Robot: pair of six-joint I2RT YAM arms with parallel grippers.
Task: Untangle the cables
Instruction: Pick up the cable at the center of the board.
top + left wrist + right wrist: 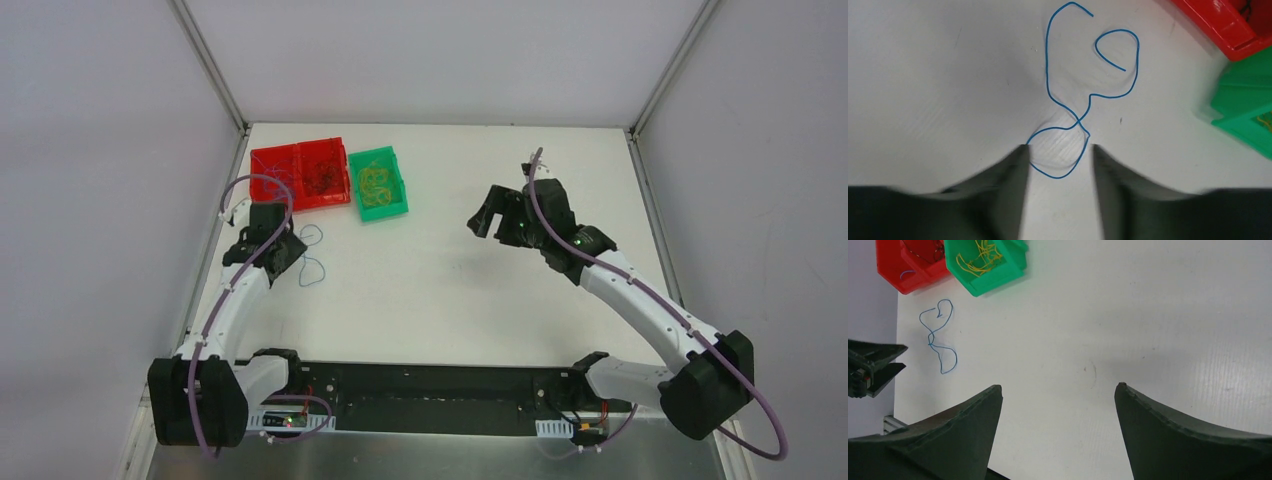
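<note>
One thin blue cable point(1047, 65) lies loose on the white table in crossing loops; it also shows in the top view point(322, 238) and the right wrist view point(929, 335). My left gripper point(1059, 146) is open and low over the cable's near loop, a fingertip on each side of it, holding nothing. It sits just left of the cable in the top view point(285, 250). My right gripper point(1058, 386) is open and empty, raised over the table's right half point(490, 222), far from the cable. Yellow cables point(979, 260) lie in the green bin.
A red two-compartment bin point(300, 150) stands at the back left, with dark cables point(322, 178) in its right compartment. A green bin point(385, 208) stands right of it. Both bins' corners show at the right edge of the left wrist view, red point(1233, 30) and green point(1243, 100).
</note>
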